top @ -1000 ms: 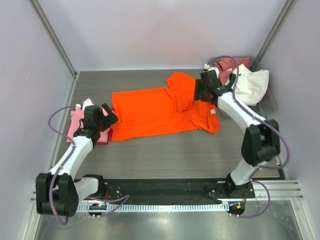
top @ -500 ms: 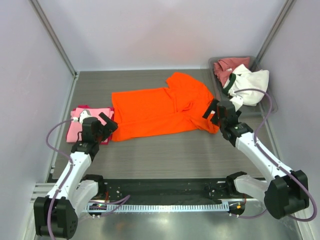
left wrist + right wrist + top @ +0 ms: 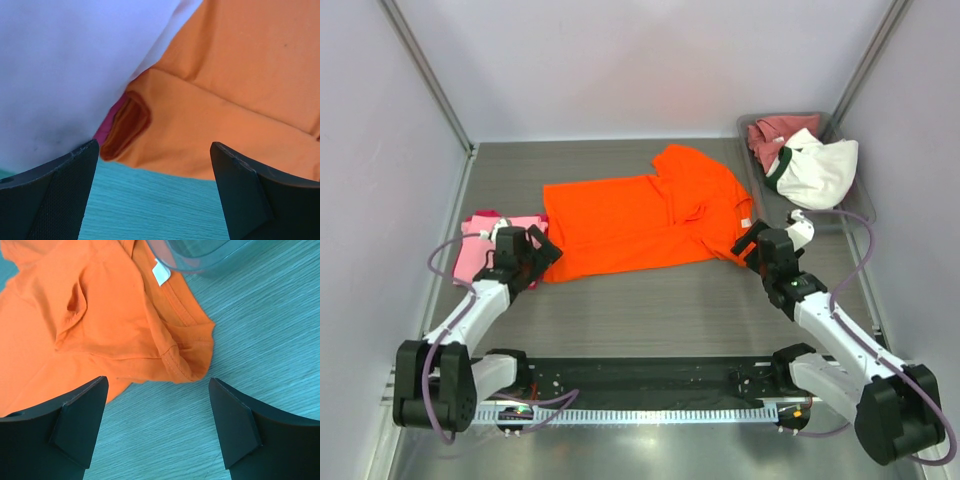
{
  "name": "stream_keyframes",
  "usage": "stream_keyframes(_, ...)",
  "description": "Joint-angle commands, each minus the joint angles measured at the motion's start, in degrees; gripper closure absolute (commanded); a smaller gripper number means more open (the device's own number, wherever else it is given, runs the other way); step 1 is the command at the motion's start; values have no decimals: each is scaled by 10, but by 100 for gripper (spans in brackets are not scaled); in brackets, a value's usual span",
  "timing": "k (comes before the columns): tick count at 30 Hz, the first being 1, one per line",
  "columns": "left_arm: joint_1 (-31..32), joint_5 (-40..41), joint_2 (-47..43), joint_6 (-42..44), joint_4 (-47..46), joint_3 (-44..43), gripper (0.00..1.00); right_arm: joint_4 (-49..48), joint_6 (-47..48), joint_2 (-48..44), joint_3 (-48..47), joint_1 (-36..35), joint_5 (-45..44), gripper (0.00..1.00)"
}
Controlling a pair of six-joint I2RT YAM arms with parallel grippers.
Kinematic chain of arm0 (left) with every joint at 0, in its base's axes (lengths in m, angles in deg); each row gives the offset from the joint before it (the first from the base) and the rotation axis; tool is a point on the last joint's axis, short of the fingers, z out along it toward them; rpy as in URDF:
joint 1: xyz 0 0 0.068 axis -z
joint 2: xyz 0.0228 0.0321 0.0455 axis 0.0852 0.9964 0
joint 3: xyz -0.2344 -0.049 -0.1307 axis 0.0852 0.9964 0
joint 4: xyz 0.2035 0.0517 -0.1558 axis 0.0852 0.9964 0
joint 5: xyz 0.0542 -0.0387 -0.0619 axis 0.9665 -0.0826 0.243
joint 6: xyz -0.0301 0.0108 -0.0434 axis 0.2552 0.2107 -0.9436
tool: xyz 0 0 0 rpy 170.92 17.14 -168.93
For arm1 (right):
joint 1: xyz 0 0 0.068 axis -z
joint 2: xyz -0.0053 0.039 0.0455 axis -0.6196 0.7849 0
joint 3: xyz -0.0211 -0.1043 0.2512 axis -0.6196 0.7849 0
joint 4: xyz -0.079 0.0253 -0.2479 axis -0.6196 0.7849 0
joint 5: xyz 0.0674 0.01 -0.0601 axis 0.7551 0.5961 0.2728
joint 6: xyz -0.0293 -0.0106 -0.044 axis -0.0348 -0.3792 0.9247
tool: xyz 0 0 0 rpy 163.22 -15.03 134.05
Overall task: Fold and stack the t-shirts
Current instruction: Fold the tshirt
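Note:
The bright orange t-shirt [image 3: 640, 220] lies spread across the middle of the table, partly folded, collar end at the right. My left gripper [image 3: 542, 251] is open and empty at its lower left corner; the left wrist view shows that hem [image 3: 210, 140] just ahead of the fingertips. My right gripper [image 3: 748, 243] is open and empty at the lower right corner; the right wrist view shows the collar and white tag [image 3: 161, 274]. Folded light pink [image 3: 472, 245] and magenta [image 3: 527, 277] shirts lie at the left. The rose-red [image 3: 775, 132] and white, green-collared [image 3: 817, 170] shirts sit in the bin.
A clear plastic bin [image 3: 865, 205] stands at the back right; its corner [image 3: 200, 255] shows in the right wrist view. Pale walls enclose the table on three sides. A black rail [image 3: 640, 378] runs along the near edge.
My right arm has drawn back from the shirt's far sleeve to its near right corner and lowered. My left gripper has shifted slightly toward the shirt's lower left corner.

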Motion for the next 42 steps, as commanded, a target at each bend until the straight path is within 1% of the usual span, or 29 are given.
stream_keyframes(1, 1, -29, 18, 15, -54, -53, 7, -55, 14, 18, 3, 0, 15, 13)
stream_keyframes(6, 1, -5, 42, 30, -49, -104, 7, -96, 41, 2, 34, 0, 29, 12)
stream_keyframes(9, 1, 1, 76, 36, -48, -136, 7, -130, 50, -15, 55, 0, 36, 12)
stream_keyframes(15, 1, -27, 164, 36, -52, -193, 7, -138, 56, -23, 70, 0, 40, 12)
stream_keyframes(19, 1, -30, 222, 36, -55, -212, 9, -138, 59, -23, 70, 0, 41, 11)
stream_keyframes(23, 1, 6, 256, 39, -41, -225, 9, -143, 62, -28, 74, 0, 43, 11)
stream_keyframes(24, 1, 29, 261, 43, -33, -228, 9, -144, 62, -30, 75, 0, 43, 11)
stream_keyframes(27, -6, 51, 285, 51, -20, -240, 8, -146, 63, -32, 80, 0, 43, 11)
stream_keyframes(30, -16, 62, 295, 52, -14, -240, 9, -145, 60, -31, 80, 0, 37, 11)
stream_keyframes(34, -41, 79, 284, 54, -22, -222, 8, -138, 57, -37, 81, 0, 22, 11)
stream_keyframes(35, -62, 77, 281, 56, -22, -218, 8, -136, 56, -39, 82, 1, 21, 11)
stream_keyframes(38, -96, 61, 272, 57, -26, -207, 8, -131, 52, -49, 86, 0, 10, 10)
stream_keyframes(42, -112, 38, 251, 54, -27, -199, 9, -129, 49, -63, 91, 0, -1, 11)
